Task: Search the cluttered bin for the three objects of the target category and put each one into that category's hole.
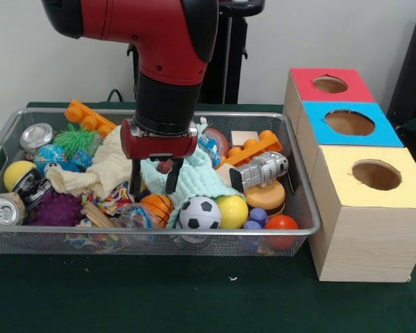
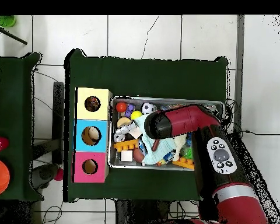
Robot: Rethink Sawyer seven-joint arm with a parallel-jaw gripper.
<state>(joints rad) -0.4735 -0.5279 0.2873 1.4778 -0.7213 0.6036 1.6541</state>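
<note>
One gripper point(image 1: 154, 177) we see low over wire bin point(image 1: 299, 182), fingers apart, nothing held, tips above mint cloth point(image 1: 191, 178), beside pale-yellow cloth point(image 1: 105, 165). Bin on green desk point(image 1: 194, 291), crammed with toys: soccer ball point(image 1: 200, 212), basketball point(image 1: 157, 205), cans, silver robot toy point(image 1: 259, 170). We spot patterned fabric piece point(image 1: 114, 202) left of basketball, partly buried. Yellow-topped box hole point(image 1: 376, 175) right of bin, nearest camera; blue hole point(image 1: 349, 123), red hole point(image 1: 330, 84) behind.

We saw the red and black arm point(image 1: 168, 52) come down from the top, wrist pointing straight down. Its gripper point(image 1: 154, 182) hung low with both dark fingers point(image 1: 136, 177) spread apart, nothing between them.
</note>
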